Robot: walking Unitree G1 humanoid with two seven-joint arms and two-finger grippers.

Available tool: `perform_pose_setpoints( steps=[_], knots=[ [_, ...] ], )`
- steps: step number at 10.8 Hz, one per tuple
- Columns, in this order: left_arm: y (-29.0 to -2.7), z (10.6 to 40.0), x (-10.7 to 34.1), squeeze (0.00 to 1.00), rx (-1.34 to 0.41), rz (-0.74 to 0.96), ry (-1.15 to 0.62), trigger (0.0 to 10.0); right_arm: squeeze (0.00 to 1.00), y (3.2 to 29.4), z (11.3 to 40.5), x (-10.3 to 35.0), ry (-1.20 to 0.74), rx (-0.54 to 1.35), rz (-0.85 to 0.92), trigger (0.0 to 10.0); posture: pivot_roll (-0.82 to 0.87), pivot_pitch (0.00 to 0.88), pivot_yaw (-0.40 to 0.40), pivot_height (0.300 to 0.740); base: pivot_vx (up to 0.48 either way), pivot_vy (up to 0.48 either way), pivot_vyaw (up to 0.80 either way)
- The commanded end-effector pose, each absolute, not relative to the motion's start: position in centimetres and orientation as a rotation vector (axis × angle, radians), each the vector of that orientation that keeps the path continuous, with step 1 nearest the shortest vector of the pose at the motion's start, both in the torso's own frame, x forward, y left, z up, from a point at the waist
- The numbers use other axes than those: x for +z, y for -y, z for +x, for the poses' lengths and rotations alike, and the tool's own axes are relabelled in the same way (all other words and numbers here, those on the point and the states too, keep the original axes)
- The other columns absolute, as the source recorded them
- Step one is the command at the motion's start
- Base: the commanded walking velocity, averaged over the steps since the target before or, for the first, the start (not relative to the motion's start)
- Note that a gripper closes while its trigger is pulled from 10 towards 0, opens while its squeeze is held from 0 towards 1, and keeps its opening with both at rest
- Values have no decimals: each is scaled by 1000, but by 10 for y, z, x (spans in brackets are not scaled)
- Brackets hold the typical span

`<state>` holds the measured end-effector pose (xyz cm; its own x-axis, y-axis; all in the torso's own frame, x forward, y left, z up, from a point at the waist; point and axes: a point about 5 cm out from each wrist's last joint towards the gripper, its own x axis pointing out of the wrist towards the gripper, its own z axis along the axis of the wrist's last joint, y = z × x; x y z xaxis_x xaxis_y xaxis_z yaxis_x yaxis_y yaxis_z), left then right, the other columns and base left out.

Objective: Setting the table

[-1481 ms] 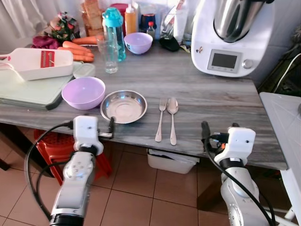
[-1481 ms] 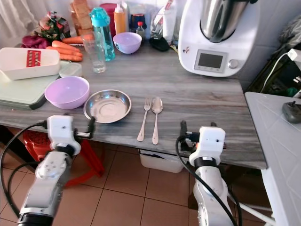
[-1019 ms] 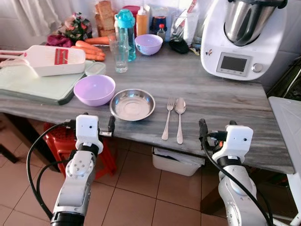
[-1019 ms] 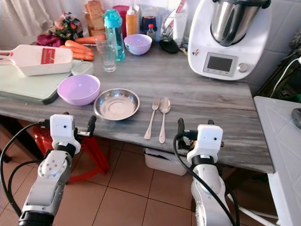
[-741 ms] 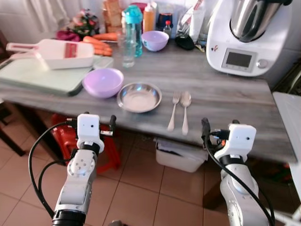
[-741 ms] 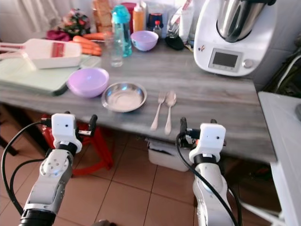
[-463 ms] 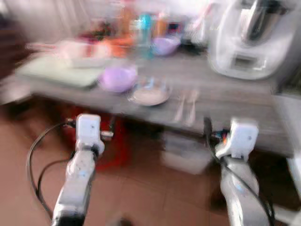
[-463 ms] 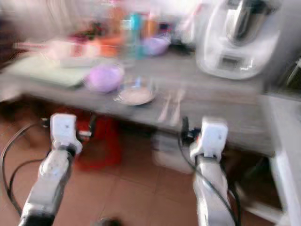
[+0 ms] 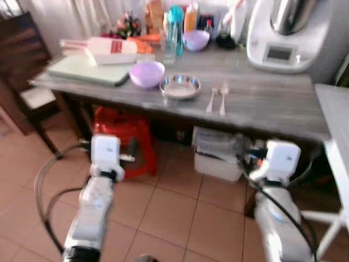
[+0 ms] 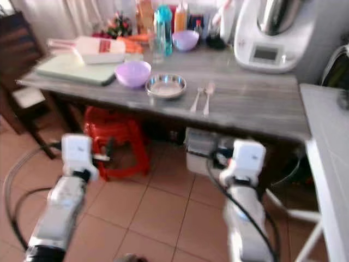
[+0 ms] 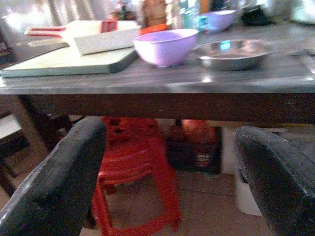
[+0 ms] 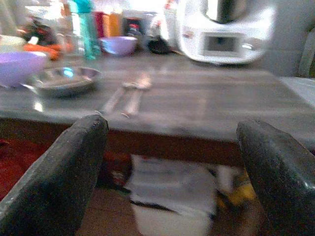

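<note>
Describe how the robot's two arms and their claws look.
Both arms are silver and rounded, each topped by a white boxy wrist block. A black cable loops out from the left arm and another runs along the right arm. The left claw and right claw each have two thick, matte black fingers.

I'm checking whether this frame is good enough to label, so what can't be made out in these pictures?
- Fork and spoon: head views are blurred, so which is which is unclear.
- Bottles at the table's back: labels and contents too small and smeared.
- White kitchen machine: top cut off by the frame edge.
- Under the table: white bin blurred; the right claw's fingers cover its sides.
- Red stool: partly behind the left claw's fingers.
</note>
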<state>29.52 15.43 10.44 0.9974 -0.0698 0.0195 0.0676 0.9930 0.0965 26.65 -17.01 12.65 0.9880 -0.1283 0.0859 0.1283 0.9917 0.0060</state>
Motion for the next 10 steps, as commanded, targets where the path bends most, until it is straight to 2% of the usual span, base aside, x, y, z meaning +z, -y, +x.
perform_pose_setpoints(
  steps=[1,4,10],
  knots=[
    [-156,297,109,0,-89,108,48,10000,0,169,268,131,103,-131,14,10000,64,20,7,740,0,0,0],
    [-151,294,109,0,-157,74,43,10000,0,170,266,132,105,-130,6,10000,52,34,3,740,0,0,0],
    [-145,293,109,0,-197,30,39,10000,0,169,269,132,99,-110,-5,10000,54,38,-7,740,0,-375,0]
  ],
)
